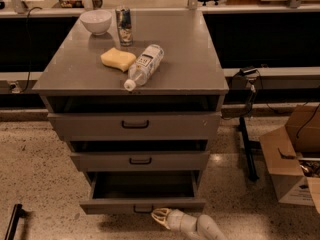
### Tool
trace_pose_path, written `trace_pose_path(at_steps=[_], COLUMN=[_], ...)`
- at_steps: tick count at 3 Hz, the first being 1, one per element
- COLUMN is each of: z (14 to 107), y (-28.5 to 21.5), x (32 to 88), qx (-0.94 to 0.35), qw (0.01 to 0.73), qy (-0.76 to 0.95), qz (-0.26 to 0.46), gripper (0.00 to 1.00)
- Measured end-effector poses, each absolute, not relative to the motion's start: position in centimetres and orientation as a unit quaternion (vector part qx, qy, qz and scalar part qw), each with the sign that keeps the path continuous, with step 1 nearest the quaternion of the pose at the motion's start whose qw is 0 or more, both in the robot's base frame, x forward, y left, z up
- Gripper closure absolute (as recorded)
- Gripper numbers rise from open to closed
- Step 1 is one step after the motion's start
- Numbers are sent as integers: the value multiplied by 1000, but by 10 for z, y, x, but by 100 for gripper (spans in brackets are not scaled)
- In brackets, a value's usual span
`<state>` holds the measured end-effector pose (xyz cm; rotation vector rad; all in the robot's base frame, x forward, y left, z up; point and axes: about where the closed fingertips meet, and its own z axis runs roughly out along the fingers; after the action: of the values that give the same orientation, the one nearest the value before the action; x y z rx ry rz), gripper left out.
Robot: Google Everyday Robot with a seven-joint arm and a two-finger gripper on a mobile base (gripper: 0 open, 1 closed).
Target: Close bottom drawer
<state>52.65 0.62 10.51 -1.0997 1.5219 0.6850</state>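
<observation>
The bottom drawer (142,204) is the lowest of three grey drawers in a grey metal cabinet. It stands pulled out, its dark inside showing, with a small black handle (143,210) on its shallow front panel. My gripper (161,216) reaches in from the bottom edge of the camera view, its pale tip right at the front panel just right of the handle. The middle drawer (140,160) and top drawer (135,125) sit slightly out too.
On the cabinet top (190,59) lie a white bowl (96,21), a can (124,26), a yellow sponge (118,59) and a plastic bottle (144,66). A black stand (247,134) and an open cardboard box (295,159) stand at right. A black bar (13,222) lies at lower left.
</observation>
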Motion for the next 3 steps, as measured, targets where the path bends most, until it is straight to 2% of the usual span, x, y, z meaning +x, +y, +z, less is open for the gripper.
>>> trace_pose_path(at_steps=[3], z=[103], y=[-4], x=[582], qx=[-457], qw=[559], qy=[640], qz=[264], gripper=[100])
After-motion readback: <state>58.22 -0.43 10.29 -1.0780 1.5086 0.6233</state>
